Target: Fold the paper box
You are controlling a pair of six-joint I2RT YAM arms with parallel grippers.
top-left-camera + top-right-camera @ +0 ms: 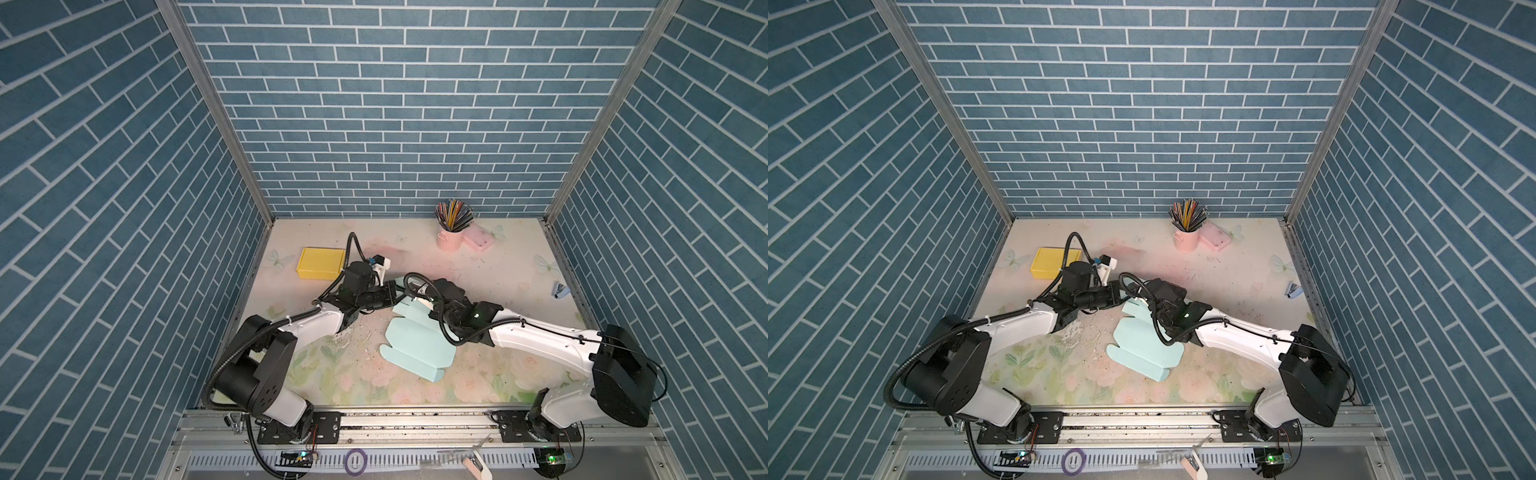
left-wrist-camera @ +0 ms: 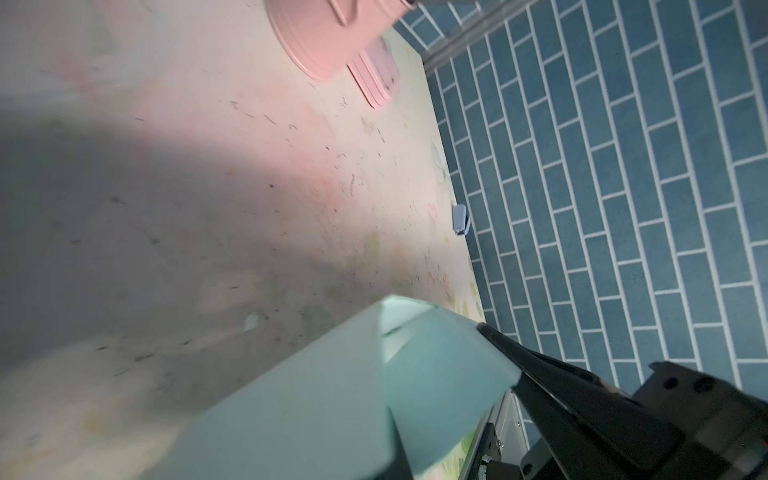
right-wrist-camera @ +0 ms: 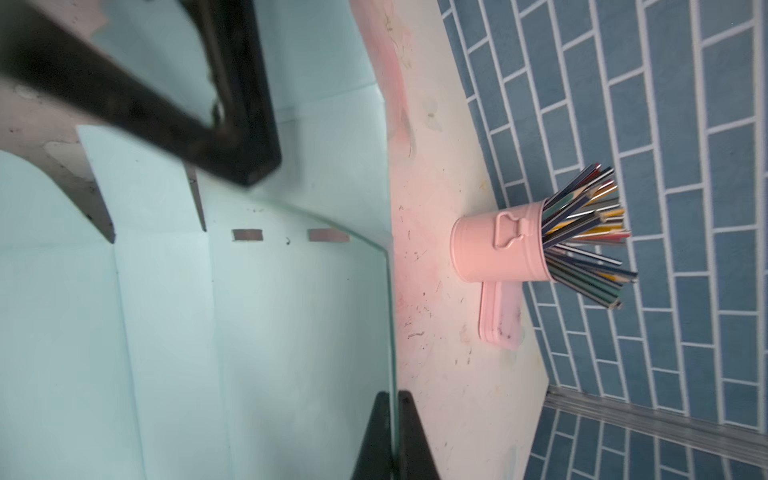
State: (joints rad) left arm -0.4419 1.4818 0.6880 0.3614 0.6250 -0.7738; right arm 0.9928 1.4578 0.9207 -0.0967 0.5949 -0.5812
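Observation:
The paper box (image 1: 415,345) (image 1: 1142,345) is a pale teal cut-out sheet lying mid-table, with its far end lifted. My left gripper (image 1: 395,291) (image 1: 1119,291) reaches in from the left and is shut on a raised flap of the paper box (image 2: 291,415), which hides its fingers in the left wrist view. My right gripper (image 1: 415,296) (image 1: 1140,297) (image 3: 392,436) is shut on the upright far edge of the paper box (image 3: 249,332). The right wrist view shows the left gripper's fingers (image 3: 232,137) meeting at their tips on the sheet.
A yellow box (image 1: 320,262) sits at the back left. A pink cup of pencils (image 1: 451,239) and a flat pink case (image 1: 478,240) stand at the back right. A small blue stapler (image 1: 560,289) lies by the right wall. Blue brick walls close three sides.

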